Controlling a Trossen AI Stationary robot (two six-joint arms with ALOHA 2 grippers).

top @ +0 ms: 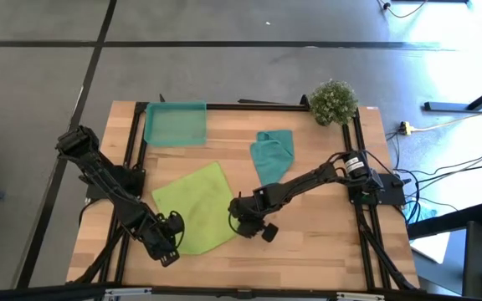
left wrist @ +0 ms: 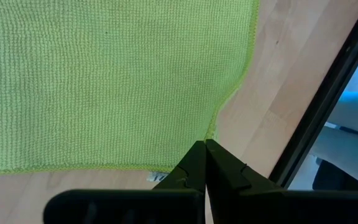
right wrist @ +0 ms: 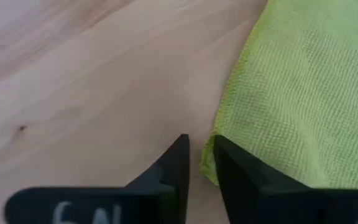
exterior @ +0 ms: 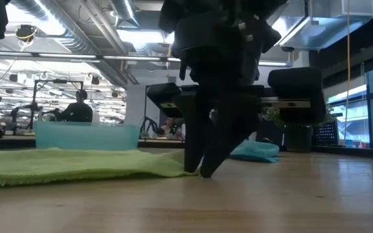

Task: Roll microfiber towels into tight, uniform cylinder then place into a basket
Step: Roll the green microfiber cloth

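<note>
The lime towel (top: 192,206) lies flat and unrolled on the bench (top: 325,242), in the near-left middle, one corner pointing toward the right arm. The teal towel (top: 273,154) lies crumpled farther back, well apart from it. Neither is rolled yet.

Right gripper (right wrist: 199,163): down at bench level at the lime towel's right corner. Its fingers stand slightly apart, one on bare wood, the other at the cloth edge. Whether cloth sits between them cannot be told; nothing appears firmly pinched.

Left gripper (left wrist: 204,155): fingers pressed together, tips at the towel's near edge close to a corner. No cloth is seen caught between them.

Step in hand, as judged: securing the towel edge to begin the roll.
- Slide the lower finger fully under the hem before closing, so that only one layer is taken.
- Close on the corner itself, not short of it on wood.
- Use the left gripper to pin the adjacent edge so the cloth does not drag.
- Turn the edge over evenly along its length; a skewed start yields a cone, not a cylinder.

The basket (top: 175,123) stands at the back left of the bench, just beyond the lime towel. It holds nothing visible. A small plant (top: 334,101) stands at the back right.
</note>
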